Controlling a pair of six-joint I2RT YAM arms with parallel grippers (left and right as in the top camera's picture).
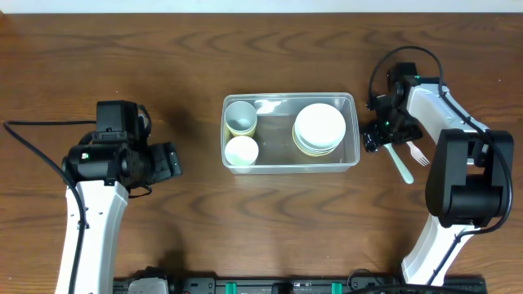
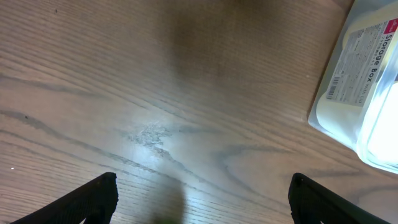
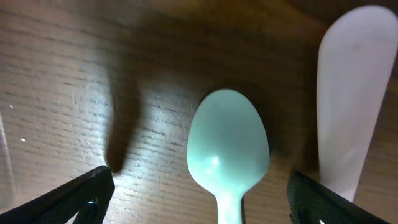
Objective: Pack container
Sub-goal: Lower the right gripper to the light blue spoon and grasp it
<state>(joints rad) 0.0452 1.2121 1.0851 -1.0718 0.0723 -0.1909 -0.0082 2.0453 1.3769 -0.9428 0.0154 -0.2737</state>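
The clear container (image 1: 288, 167) sits mid-table and holds two cups (image 1: 241, 118) on its left and a stack of white and yellow bowls (image 1: 319, 129) on its right. My right gripper (image 1: 376, 137) hangs just off the container's right end, low over a mint-green spoon (image 1: 400, 162). In the right wrist view the gripper (image 3: 199, 199) is open, with the spoon's bowl (image 3: 227, 140) lying on the wood between and ahead of the fingers, not gripped. My left gripper (image 1: 167, 161) is open and empty, left of the container (image 2: 364, 93).
A white plastic fork (image 1: 420, 156) lies on the table just right of the spoon. Its pale handle (image 3: 351, 93) shows at the right edge of the right wrist view. Bare wood lies under the left gripper (image 2: 202, 199).
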